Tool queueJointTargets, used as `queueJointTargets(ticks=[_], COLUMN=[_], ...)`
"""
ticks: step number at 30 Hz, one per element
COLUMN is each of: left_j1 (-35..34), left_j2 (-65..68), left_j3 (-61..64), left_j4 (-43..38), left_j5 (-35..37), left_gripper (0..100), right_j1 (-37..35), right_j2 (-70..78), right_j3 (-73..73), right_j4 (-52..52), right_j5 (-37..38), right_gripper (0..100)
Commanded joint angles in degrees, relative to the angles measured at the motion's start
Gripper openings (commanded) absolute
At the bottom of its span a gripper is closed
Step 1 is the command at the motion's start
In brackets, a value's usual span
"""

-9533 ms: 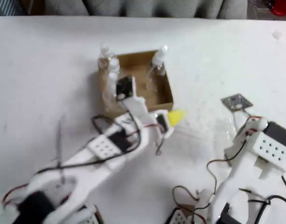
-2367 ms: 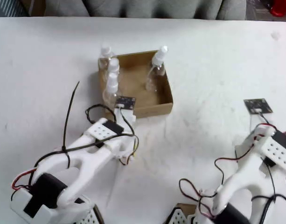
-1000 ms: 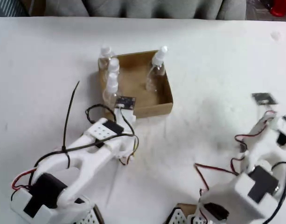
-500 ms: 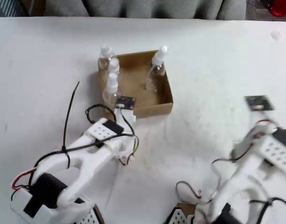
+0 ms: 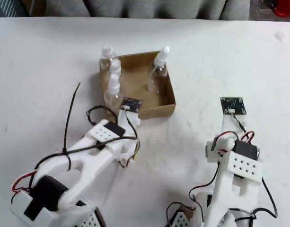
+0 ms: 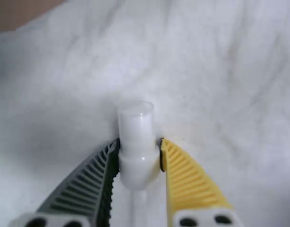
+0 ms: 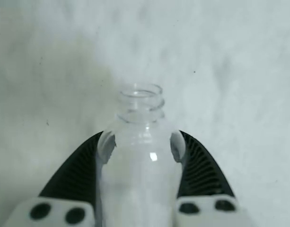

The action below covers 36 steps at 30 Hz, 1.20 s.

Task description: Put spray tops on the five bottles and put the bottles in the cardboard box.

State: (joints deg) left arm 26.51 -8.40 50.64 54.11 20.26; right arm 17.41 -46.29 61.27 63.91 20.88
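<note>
Working over a white cloth-covered table (image 5: 40,56), grey upholstery (image 5: 135,7) behind. Clamping a spray top (image 6: 135,127) between the left gripper (image 6: 139,146) jaws; pinching an uncapped clear bottle (image 7: 140,179) between the right gripper (image 7: 141,139) jaws, neck protruding beyond them.

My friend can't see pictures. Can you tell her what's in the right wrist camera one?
A clear bottle with an open, uncapped screw neck is clamped between the two black fingers of the right tool. Behind it lies the white table cover.
</note>
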Motion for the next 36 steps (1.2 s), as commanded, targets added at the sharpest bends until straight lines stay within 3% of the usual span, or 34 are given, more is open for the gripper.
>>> queueJointTargets(ticks=[1,13,25,29,36], left_j1=[-3.6,-12.2,-15.8,-15.8,-15.9], left_j2=[-7.2,-27.2,-49.0,-53.3,-58.0], left_j3=[1.0,8.5,18.8,22.9,24.4], left_j4=[0.6,-1.4,-3.4,-7.4,-8.3], left_j5=[-0.9,-0.9,-0.9,-0.6,-0.4], left_gripper=[2,2,2,2,2], right_j1=[-0.7,-2.4,-26.4,-35.7,-46.9], right_j2=[-1.5,-1.5,-1.0,-1.5,-1.5], right_j3=[-1.4,-20.2,-39.4,-41.8,-38.6], right_j4=[-0.6,4.9,23.6,25.8,13.6], right_j5=[-0.7,-2.0,0.3,-3.9,-20.4], right_gripper=[1.8,1.8,1.8,1.8,1.8])
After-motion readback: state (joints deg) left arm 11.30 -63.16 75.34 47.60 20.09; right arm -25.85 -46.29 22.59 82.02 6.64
